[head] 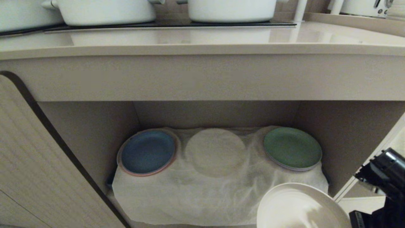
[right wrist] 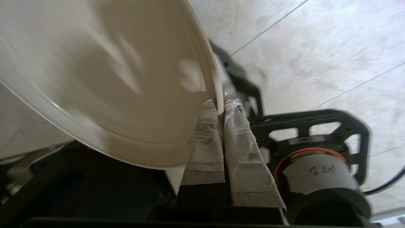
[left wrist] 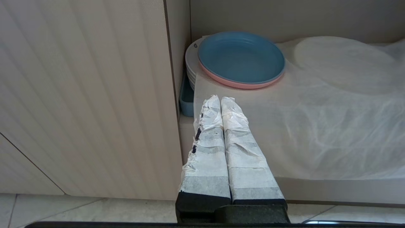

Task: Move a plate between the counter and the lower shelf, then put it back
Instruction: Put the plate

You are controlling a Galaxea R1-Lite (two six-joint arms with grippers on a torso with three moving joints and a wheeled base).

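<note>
Right end effector pinching plate rim, 5 o'clock of lower shelf; left end effector pressed together, parked.

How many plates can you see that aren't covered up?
3: a blue plate at the shelf's left, a green plate at its right, a cream plate held in the right gripper. More may hide under the cloth.
</note>
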